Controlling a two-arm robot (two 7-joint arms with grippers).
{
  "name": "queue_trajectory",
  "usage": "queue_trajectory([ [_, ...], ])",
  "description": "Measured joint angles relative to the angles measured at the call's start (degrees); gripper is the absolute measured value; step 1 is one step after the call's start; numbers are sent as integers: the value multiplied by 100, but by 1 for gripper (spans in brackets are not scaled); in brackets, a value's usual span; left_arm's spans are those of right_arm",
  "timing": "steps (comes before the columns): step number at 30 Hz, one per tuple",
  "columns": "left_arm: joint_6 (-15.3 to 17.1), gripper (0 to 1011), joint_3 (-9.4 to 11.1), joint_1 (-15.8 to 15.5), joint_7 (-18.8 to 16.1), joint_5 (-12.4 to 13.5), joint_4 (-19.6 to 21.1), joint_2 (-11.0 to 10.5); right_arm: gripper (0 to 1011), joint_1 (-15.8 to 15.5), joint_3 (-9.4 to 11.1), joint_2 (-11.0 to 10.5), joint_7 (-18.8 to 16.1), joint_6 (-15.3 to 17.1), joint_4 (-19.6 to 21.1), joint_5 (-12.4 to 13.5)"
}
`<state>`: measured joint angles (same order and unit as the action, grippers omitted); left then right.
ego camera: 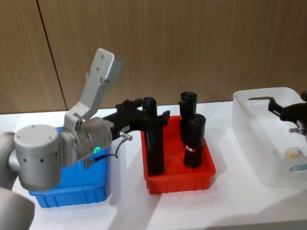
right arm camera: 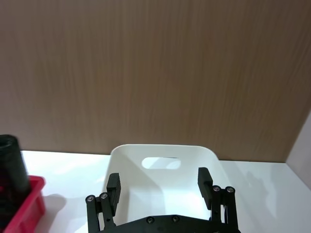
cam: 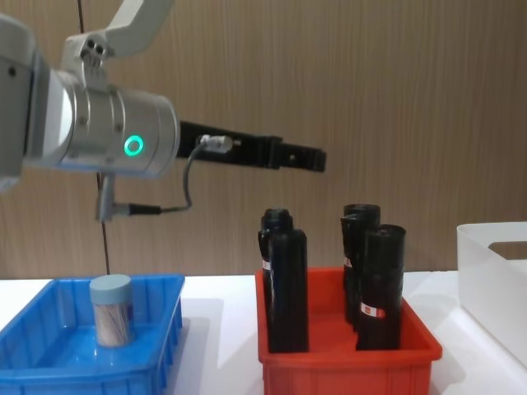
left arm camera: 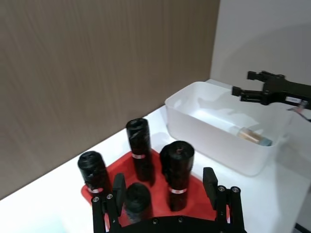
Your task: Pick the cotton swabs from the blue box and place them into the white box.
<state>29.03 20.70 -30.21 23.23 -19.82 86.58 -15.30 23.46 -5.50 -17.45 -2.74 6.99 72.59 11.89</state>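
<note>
Step in hand: between transfers, as judged from two empty claws and a split load.
Blue box: the blue box [cam: 82, 380] sits on the surface [ego camera: 240, 206] at the robot's left and holds one tub of cotton swabs [cam: 111, 311], upright.
White box: the white box [left arm camera: 214, 141], at the right, holds a second tub [left arm camera: 250, 135] lying on its side.
Left claw: the left claw [left arm camera: 164, 177] is spread and holds nothing. It is raised above the red bin [cam: 346, 374] of black bottles [cam: 286, 288], between the two boxes.
Right claw: the right claw [right arm camera: 159, 174] is spread and empty, above the white box.
Next move (judged): the left claw should swing over the blue box, centre on the upright tub, lower with its fingers apart, then close on the tub's body.
Caution: the carry should pass above the tall bottles.
</note>
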Motion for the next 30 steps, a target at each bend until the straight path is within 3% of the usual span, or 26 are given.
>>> queue_trajectory([
  [30,-2245,1004,428,1325,-1791,662,524,-525,1002,-1629,-507,-129,-76,-344,1927,312],
])
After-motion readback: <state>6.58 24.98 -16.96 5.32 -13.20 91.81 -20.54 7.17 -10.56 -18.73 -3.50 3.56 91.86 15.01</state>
